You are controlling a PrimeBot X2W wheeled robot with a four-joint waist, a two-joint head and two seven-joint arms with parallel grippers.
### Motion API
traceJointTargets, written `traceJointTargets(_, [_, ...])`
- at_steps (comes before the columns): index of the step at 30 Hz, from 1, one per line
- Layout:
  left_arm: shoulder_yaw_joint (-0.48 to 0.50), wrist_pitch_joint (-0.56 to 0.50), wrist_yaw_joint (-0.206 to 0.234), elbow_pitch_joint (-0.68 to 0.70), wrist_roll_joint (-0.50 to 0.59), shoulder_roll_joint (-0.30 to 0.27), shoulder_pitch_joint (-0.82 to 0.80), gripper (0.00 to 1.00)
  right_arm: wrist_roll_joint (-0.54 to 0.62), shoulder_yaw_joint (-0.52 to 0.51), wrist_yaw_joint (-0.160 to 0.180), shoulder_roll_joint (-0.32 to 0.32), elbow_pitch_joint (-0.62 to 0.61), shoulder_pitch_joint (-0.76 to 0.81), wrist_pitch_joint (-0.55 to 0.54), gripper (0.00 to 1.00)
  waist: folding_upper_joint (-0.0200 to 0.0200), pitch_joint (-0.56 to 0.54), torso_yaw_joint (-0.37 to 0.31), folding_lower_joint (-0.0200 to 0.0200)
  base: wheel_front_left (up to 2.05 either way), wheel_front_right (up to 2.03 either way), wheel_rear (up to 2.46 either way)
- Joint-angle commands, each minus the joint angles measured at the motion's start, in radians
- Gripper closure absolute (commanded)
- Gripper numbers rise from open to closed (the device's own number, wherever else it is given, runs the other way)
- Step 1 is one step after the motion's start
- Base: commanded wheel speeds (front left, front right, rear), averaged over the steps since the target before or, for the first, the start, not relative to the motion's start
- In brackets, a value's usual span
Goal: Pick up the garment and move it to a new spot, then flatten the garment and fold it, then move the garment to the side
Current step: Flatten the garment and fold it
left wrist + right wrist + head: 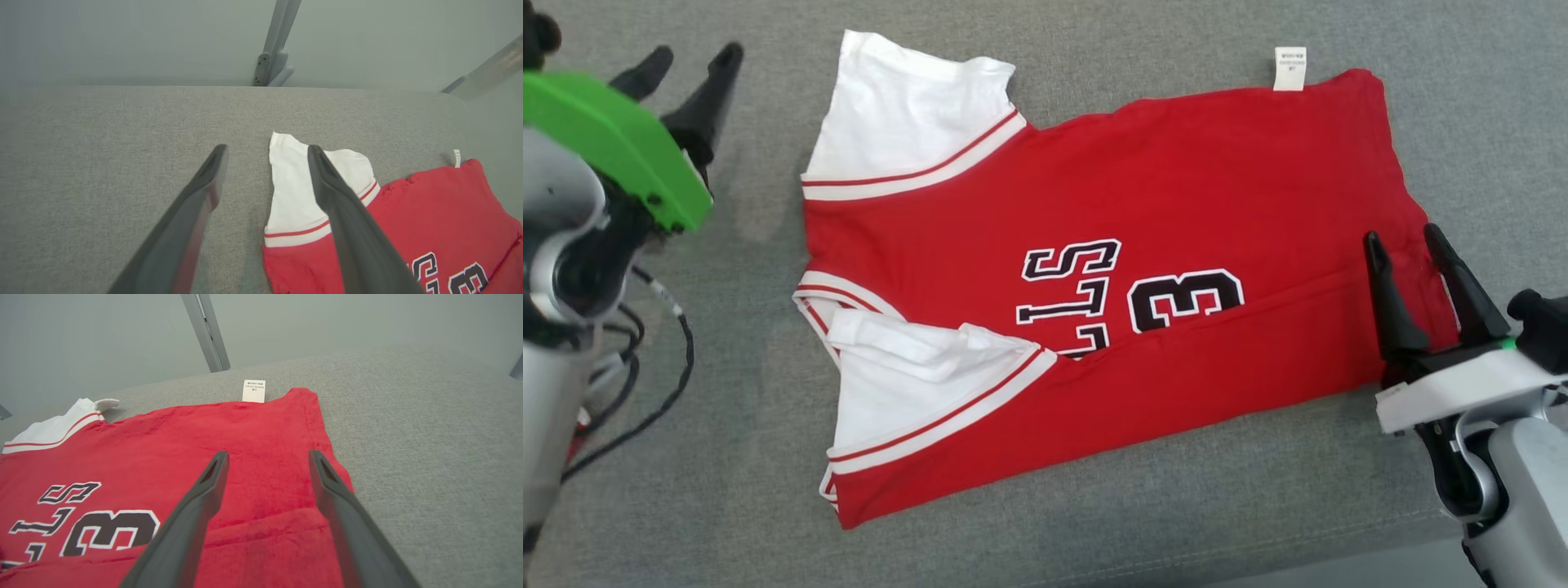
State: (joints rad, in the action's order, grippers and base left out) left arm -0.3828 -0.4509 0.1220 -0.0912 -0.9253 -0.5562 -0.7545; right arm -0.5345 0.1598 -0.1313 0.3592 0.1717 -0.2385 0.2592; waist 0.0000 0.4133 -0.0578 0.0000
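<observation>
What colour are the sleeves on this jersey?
White sleeves, each edged with a red stripe, on the red jersey; clearest in the head view.

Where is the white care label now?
Head view, upper right: the care label sticks out past the far edge of the red jersey onto the grey cushion.

The head camera looks steeply down on the grey fabric surface (727,506) from well above. It is wide enough to take in the whole red shirt (1192,180), with the left fingers (707,98) toward the surface's left side and the right fingers (1388,302) at the shirt's right end. The left wrist camera sits low and close, facing along its own fingers toward the surface's far edge and the pale wall (122,41) behind. The right wrist camera, equally low, faces that same far edge over the shirt's right end. All three views share the shirt's white label (1290,68) and the printed numeral 3 (1184,298).
</observation>
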Motion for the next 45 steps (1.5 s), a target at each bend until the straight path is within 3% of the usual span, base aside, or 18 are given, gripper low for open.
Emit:
traceJointTargets(1, [-0.010, -0.037, -0.020, -0.039, -0.008, 0.007, -0.067, 0.00, 0.009, 0.011, 0.001, -0.011, 0.004, -0.027, 0.005, 0.00, 0.0000, 0.058, -0.043, 0.0000, 0.00, 0.00, 0.00])
traceJointTargets(10, [-0.132, -0.262, -0.138, -0.305, 0.042, -0.001, -0.381, 0.00, 0.001, 0.062, 0.001, -0.047, 0.004, -0.124, 0.005, 0.00, 0.0000, 0.159, -0.117, 0.0000, 0.00, 0.00, 0.00])
traceJointTargets(18, [-0.197, -0.327, -0.173, -0.463, 0.095, 0.018, -0.490, 0.00, -0.007, 0.066, 0.001, -0.068, 0.009, -0.149, 0.005, 0.00, 0.0000, 0.208, -0.153, 0.0000, 0.00, 0.00, 0.00])
traceJointTargets(29, [-0.239, -0.343, -0.200, -0.559, 0.111, 0.036, -0.521, 0.00, -0.004, 0.064, 0.001, -0.076, 0.003, -0.168, 0.005, 0.00, 0.0000, 0.213, -0.170, 0.0000, 0.00, 0.00, 0.00])
traceJointTargets(30, [-0.243, -0.346, -0.202, -0.566, 0.111, 0.037, -0.520, 0.13, -0.005, 0.063, 0.001, -0.074, 0.002, -0.170, 0.005, 0.00, 0.0000, 0.212, -0.170, 0.0000, 0.00, 0.00, 0.00])
traceJointTargets(31, [-0.246, -0.349, -0.203, -0.571, 0.110, 0.039, -0.520, 0.51, -0.007, 0.061, 0.001, -0.070, 0.001, -0.171, 0.006, 0.00, 0.0000, 0.212, -0.169, 0.0000, 0.00, 0.00, 0.00])
traceJointTargets(32, [-0.248, -0.349, -0.205, -0.574, 0.109, 0.040, -0.521, 0.67, -0.008, 0.058, 0.001, -0.067, 0.001, -0.172, 0.006, 0.00, 0.0000, 0.211, -0.169, 0.0000, 0.00, 0.00, 0.00])
traceJointTargets(33, [-0.250, -0.349, -0.208, -0.577, 0.107, 0.041, -0.521, 1.00, -0.008, 0.056, 0.001, -0.064, 0.001, -0.173, 0.006, 0.00, 0.0000, 0.211, -0.168, 0.0000, 0.00, 0.00, 0.00])
traceJointTargets(40, [-0.249, -0.312, -0.228, -0.567, 0.089, 0.043, -0.519, 1.00, -0.031, 0.080, 0.001, -0.033, 0.047, -0.260, -0.020, 0.00, 0.0000, 0.199, -0.158, 0.0000, 0.00, 0.00, 0.00])
traceJointTargets(45, [-0.256, -0.282, -0.241, -0.540, 0.084, 0.044, -0.532, 1.00, -0.050, 0.062, 0.001, -0.045, 0.140, -0.444, -0.238, 0.00, 0.0000, 0.192, -0.152, 0.0000, 0.00, 0.00, 0.00])
